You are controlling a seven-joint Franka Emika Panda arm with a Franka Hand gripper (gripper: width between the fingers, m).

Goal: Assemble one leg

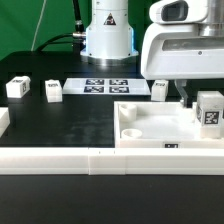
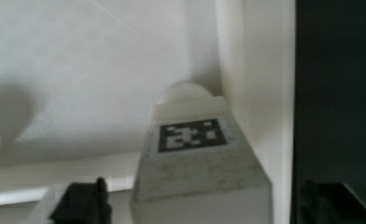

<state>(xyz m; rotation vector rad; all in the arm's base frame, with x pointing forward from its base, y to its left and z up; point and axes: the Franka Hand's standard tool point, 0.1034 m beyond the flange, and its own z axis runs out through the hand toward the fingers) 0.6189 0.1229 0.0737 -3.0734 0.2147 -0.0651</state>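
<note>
Exterior view: black table before a green backdrop; marker board at centre. The leg, at right over the white panel, sits under the gripper. Wrist view: both fingers flank the leg, not yet clamping it.

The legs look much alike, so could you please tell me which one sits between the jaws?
It is the leg over the white panel at the exterior view's right, under the gripper; the others stand apart on the black table.
</note>
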